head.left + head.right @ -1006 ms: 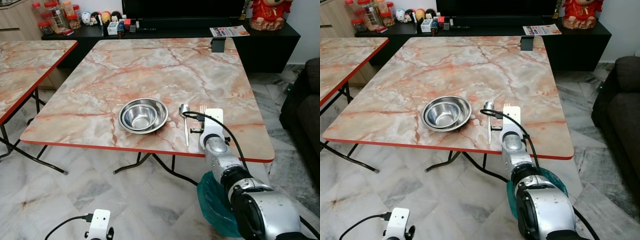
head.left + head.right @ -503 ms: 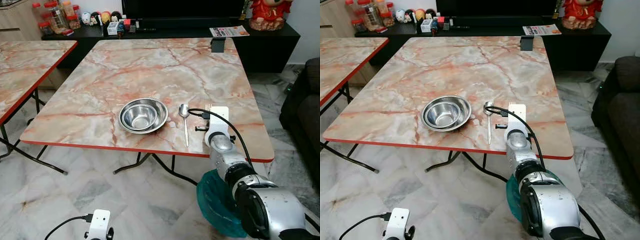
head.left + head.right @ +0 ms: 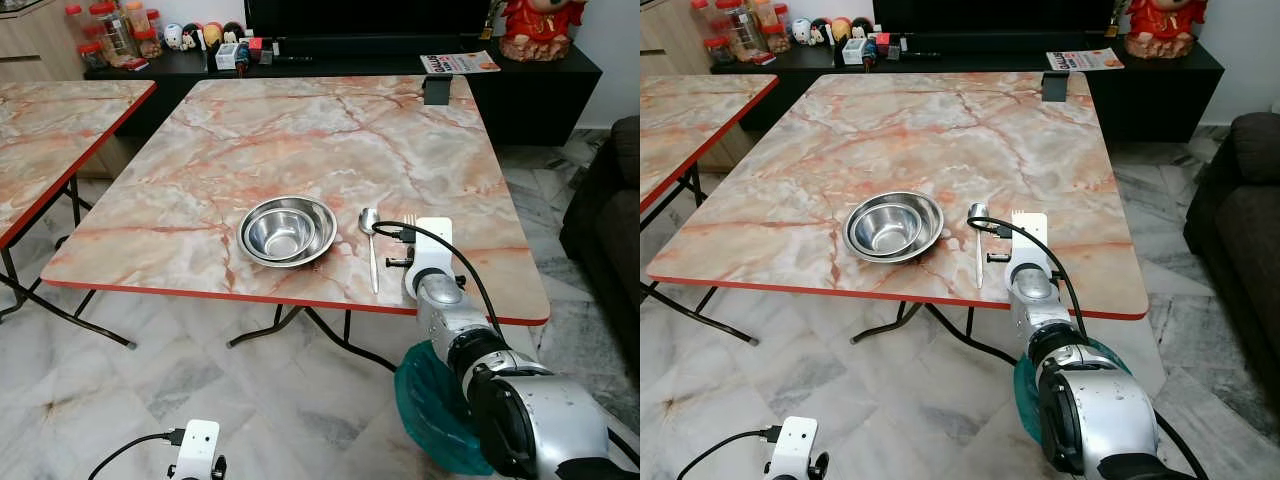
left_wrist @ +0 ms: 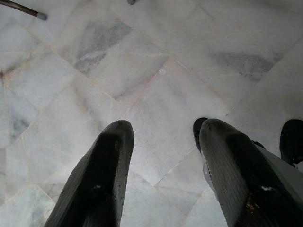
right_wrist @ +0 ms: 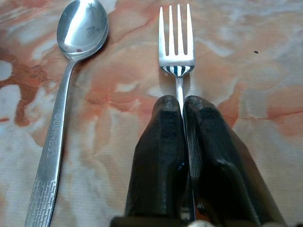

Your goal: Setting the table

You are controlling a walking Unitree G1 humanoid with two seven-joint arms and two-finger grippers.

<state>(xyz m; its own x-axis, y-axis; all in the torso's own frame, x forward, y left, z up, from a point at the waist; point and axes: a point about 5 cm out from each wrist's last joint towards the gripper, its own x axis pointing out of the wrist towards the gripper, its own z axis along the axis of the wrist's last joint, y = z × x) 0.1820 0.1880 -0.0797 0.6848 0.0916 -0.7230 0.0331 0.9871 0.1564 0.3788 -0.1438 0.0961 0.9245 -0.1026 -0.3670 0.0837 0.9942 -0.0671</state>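
A steel bowl [image 3: 285,231] sits near the front edge of the marble table [image 3: 300,130]. To its right lies a spoon [image 3: 370,250], bowl end pointing away from me. In the right wrist view the spoon [image 5: 71,71] lies alongside a fork [image 5: 176,38], tines pointing away. My right gripper [image 5: 182,101] is shut on the fork's handle, low over the tabletop. From the head, the fork's tines [image 3: 408,216] peek out beyond my right wrist [image 3: 432,245]. My left gripper [image 4: 163,130] hangs open over the floor.
A second marble table [image 3: 50,130] stands to the left. Behind is a black console [image 3: 350,50] with jars, small items and a magazine [image 3: 458,62]. A small black object [image 3: 436,90] sits at the table's far edge. A dark sofa [image 3: 610,220] is at the right.
My right wrist with the fork shifted a little right, then back slightly left. Bowl and spoon have not moved.
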